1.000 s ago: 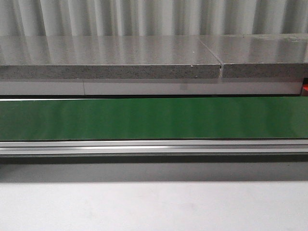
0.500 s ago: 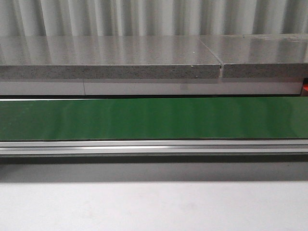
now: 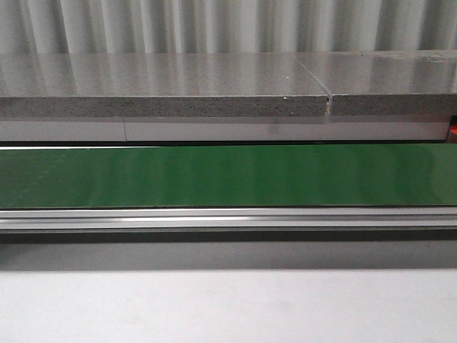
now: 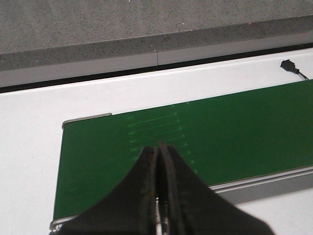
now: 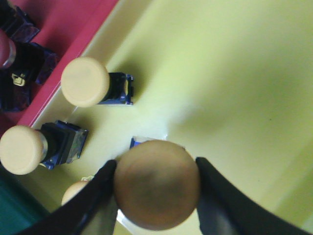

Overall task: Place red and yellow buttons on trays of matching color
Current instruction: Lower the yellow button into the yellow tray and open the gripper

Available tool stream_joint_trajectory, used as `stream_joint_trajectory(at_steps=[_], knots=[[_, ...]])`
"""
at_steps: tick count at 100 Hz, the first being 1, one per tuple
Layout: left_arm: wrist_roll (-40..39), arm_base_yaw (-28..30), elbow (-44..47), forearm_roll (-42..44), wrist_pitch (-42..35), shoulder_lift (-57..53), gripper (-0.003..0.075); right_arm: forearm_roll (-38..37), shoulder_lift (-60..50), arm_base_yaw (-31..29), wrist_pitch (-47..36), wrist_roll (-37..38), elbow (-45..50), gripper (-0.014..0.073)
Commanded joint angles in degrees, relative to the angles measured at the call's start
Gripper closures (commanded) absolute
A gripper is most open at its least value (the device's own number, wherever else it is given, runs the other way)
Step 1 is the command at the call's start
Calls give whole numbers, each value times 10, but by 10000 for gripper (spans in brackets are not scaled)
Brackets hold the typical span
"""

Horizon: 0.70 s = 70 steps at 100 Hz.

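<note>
Out front, the green belt (image 3: 228, 175) is running straight across, with a metal rail (image 3: 228, 218) just below it and a grey stone counter (image 3: 164, 96) behind; neither arm is showing here. On the left wrist camera, the left gripper (image 4: 159, 161) is hanging over that same belt near its end, fingers pressed together with nothing between them, and a small black plug (image 4: 288, 64) is lying on the white surface well off to the side. On the right wrist camera, the right gripper (image 5: 156, 183) is clamping a yellow button (image 5: 156, 183) by its round cap, cap facing the camera and body pointing down at the yellow tray (image 5: 234, 73). Two more yellow buttons (image 5: 85, 82) are lying on their sides in that tray by the wall shared with the red tray (image 5: 63, 29), caps pointing toward it.
</note>
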Motion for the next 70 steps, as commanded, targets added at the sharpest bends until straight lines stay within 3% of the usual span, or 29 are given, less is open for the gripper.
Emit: stream_joint_trajectory(at_steps=[1,52,59,70], knots=[[-4,-5,-17,-7,-42,1,741,2,6,-2,-38,1,-14,428],[-4,-5,-17,-7,-42,1,741,15,85,-2,-43,1,-13,418],[-4,-5,-17,-7,-42,1,741,15,91,-1,-43,1,-13,365],[-4,-5,-17,-7,-42,1,741,16,92,-1,-43,1,-13,179]])
